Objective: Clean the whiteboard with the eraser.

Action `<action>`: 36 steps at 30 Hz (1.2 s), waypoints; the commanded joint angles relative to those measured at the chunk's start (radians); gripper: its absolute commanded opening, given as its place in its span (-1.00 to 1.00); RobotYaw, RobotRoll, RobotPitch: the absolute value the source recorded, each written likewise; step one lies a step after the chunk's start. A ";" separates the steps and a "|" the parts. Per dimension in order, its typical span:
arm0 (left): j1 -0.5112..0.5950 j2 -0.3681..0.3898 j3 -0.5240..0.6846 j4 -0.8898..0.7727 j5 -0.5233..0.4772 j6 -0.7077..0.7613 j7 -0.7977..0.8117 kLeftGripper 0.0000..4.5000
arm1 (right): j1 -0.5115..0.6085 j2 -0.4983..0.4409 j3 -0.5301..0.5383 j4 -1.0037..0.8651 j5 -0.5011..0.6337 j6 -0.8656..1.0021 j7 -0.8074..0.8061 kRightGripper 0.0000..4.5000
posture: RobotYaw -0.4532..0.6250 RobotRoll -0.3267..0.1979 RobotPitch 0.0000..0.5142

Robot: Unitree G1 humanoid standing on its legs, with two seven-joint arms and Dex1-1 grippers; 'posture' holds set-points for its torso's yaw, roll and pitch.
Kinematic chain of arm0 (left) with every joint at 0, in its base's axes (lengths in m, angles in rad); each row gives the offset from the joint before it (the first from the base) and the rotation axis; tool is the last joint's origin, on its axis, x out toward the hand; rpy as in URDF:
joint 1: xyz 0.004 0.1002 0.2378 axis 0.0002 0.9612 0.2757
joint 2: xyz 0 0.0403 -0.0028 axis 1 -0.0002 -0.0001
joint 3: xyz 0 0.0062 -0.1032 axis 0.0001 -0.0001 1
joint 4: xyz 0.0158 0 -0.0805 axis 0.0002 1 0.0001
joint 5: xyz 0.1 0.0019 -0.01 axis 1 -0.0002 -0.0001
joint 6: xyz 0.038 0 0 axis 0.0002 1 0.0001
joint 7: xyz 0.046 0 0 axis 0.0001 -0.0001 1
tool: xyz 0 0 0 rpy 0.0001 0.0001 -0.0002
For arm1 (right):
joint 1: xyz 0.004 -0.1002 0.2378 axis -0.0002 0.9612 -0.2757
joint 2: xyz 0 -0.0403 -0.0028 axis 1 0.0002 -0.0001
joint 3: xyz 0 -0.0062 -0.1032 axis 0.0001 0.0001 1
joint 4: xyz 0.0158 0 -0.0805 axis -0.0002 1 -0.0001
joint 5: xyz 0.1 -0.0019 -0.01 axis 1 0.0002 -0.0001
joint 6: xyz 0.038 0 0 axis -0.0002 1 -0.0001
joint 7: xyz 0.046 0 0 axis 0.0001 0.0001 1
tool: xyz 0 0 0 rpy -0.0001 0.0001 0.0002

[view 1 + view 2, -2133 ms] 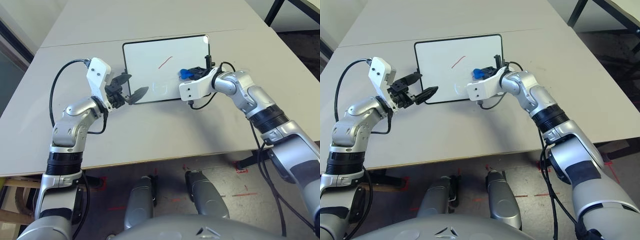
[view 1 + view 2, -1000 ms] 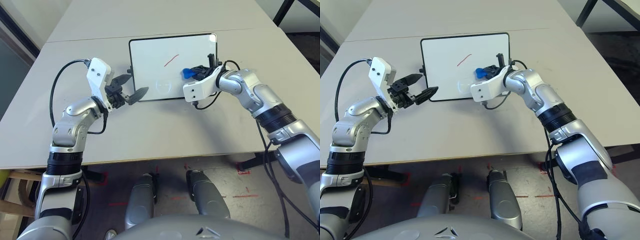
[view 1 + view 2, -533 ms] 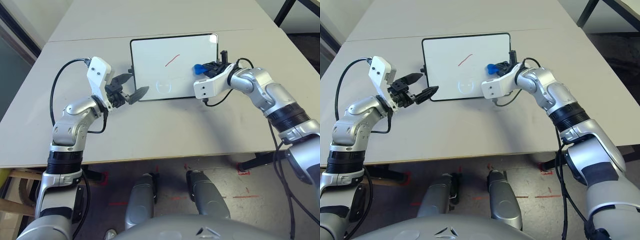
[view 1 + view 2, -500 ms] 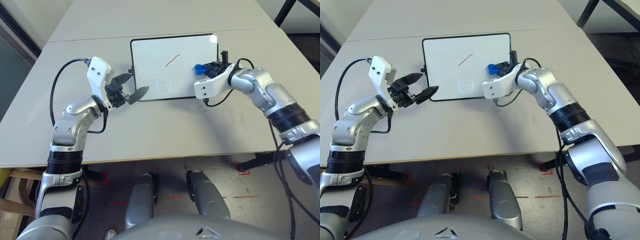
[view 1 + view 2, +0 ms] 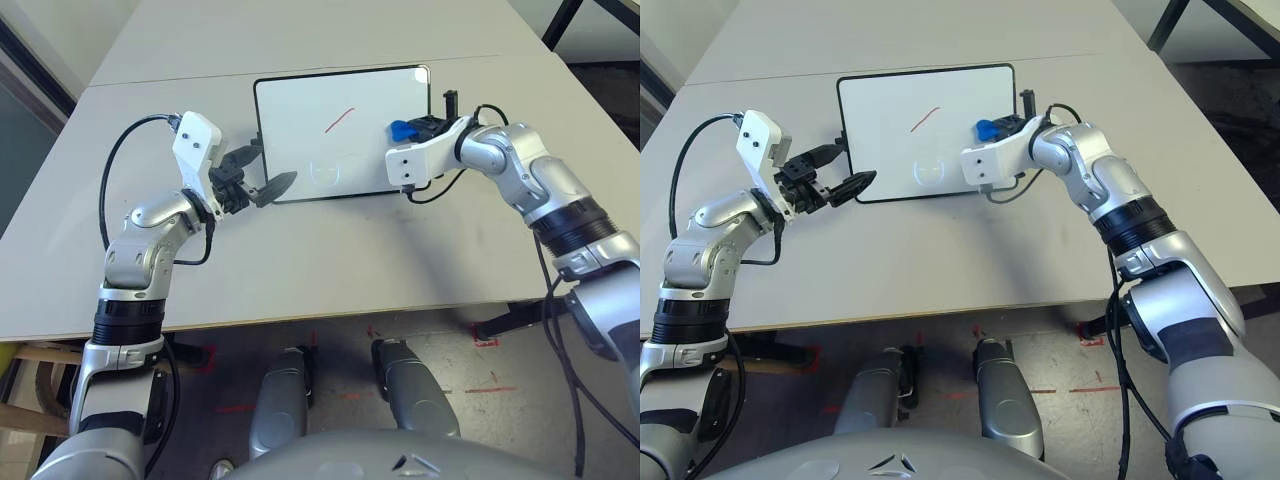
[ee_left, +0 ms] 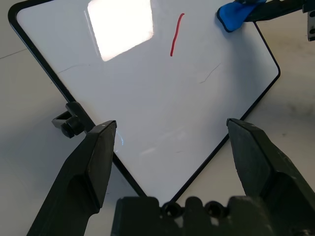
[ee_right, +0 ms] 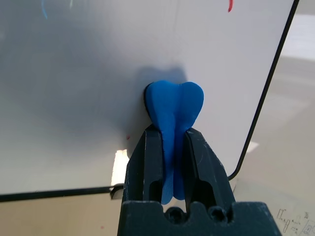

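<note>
A pale table (image 5: 300, 265) is spreading across the middle, a thin seam running over its far part. Beneath, red marks (image 5: 492, 389) are dotting the grey floor (image 5: 340, 360); at one-to-two o'clock, dark furniture legs (image 5: 562, 22) are standing.

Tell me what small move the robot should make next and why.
Probably slide the eraser toward the red line, keeping it against the board: the right gripper already grips it near the board's right edge, and that line is the boldest mark left.
</note>
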 commanded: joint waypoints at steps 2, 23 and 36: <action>-0.007 0.014 0.000 0.011 0.011 -0.011 -0.009 1.00 | -0.033 0.032 0.006 0.041 0.011 -0.003 0.005 -0.83 | -0.39 0.25 -0.28; 0.004 0.021 0.013 0.030 0.009 -0.037 -0.006 1.00 | -0.132 0.125 0.039 0.159 -0.022 -0.034 -0.050 -0.83 | -0.36 0.25 -0.30; 0.021 0.026 0.022 0.021 0.007 -0.038 -0.003 1.00 | -0.171 0.178 0.080 0.286 -0.038 -0.071 -0.095 -0.83 | -0.33 0.25 -0.28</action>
